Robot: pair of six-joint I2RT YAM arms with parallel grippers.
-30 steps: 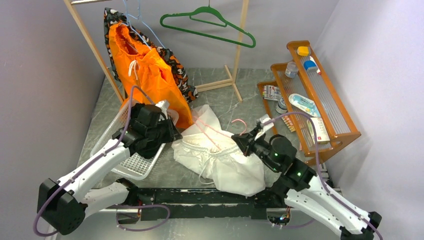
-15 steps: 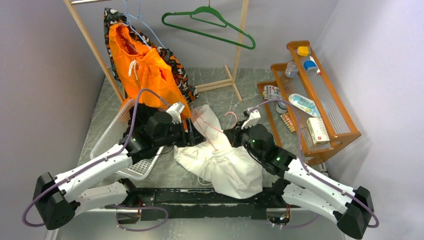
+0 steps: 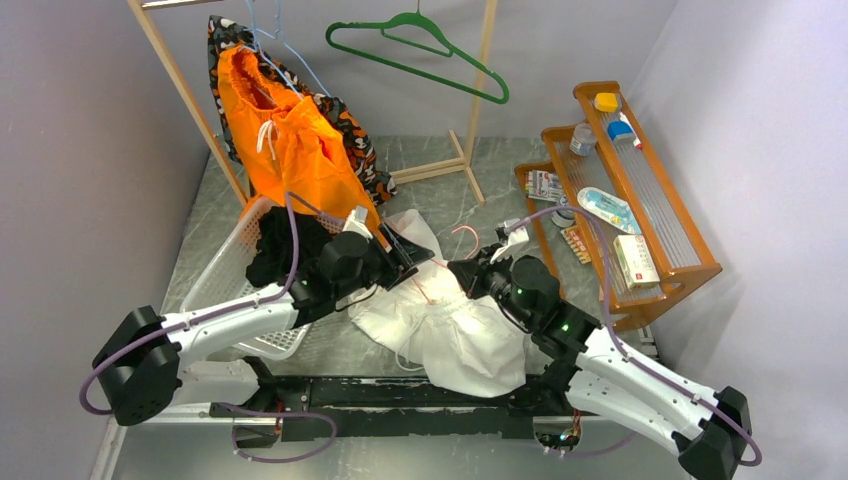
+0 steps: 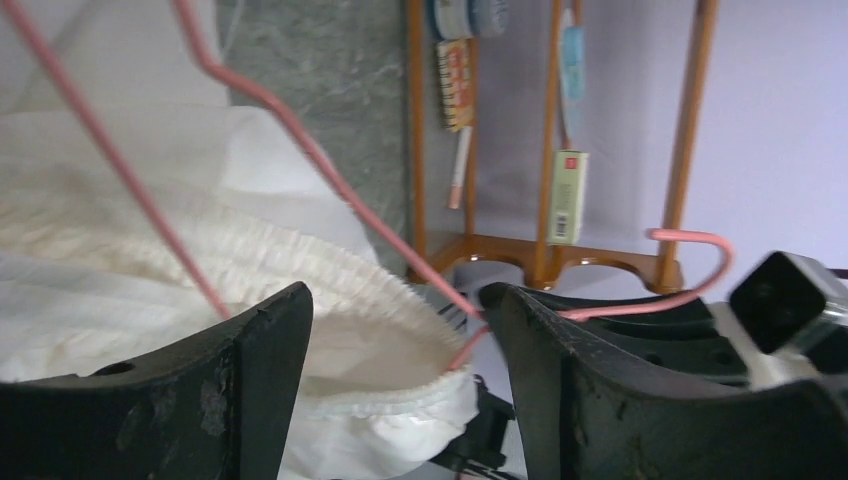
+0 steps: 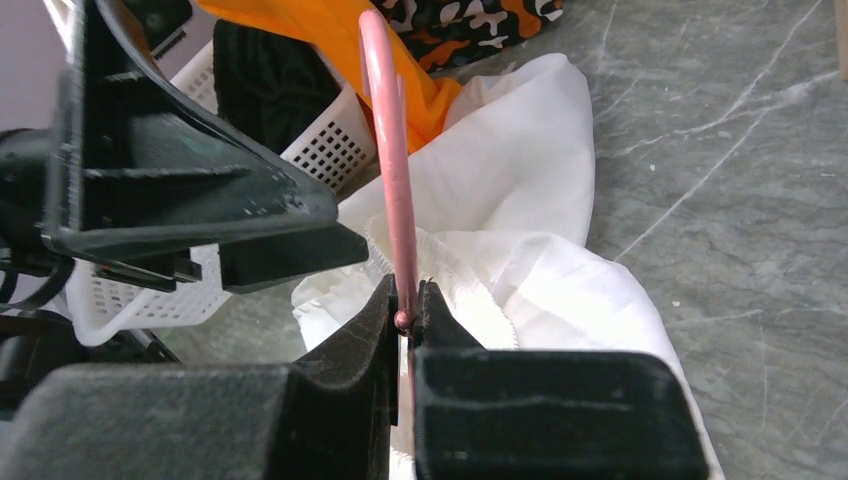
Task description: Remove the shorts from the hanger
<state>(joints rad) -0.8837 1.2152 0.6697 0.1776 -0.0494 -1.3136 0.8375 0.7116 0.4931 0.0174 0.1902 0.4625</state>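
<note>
While clamping the right gripper (image 5: 408,318) fully closed on the pink hanger (image 5: 393,190) near its hook end, holds that wire upright over the white garment (image 3: 462,342). Spreads the left gripper (image 4: 395,296) wide, gripping nothing, with hanger wire and gathered waistband between the jaws, possibly brushing one. Shows the shorts (image 3: 290,150), that white garment, in the middle with the pink hanger in them, beside the basket (image 3: 226,272).

Other clothes (image 3: 290,150) hang on the rack (image 3: 190,100) at the back left, behind the basket (image 3: 280,340) on the tabletop (image 3: 430,195), while the shorts (image 3: 460,345) with a wire hanger (image 3: 470,235) in them lie in the middle, left of the shelf unit (image 3: 640,200).
</note>
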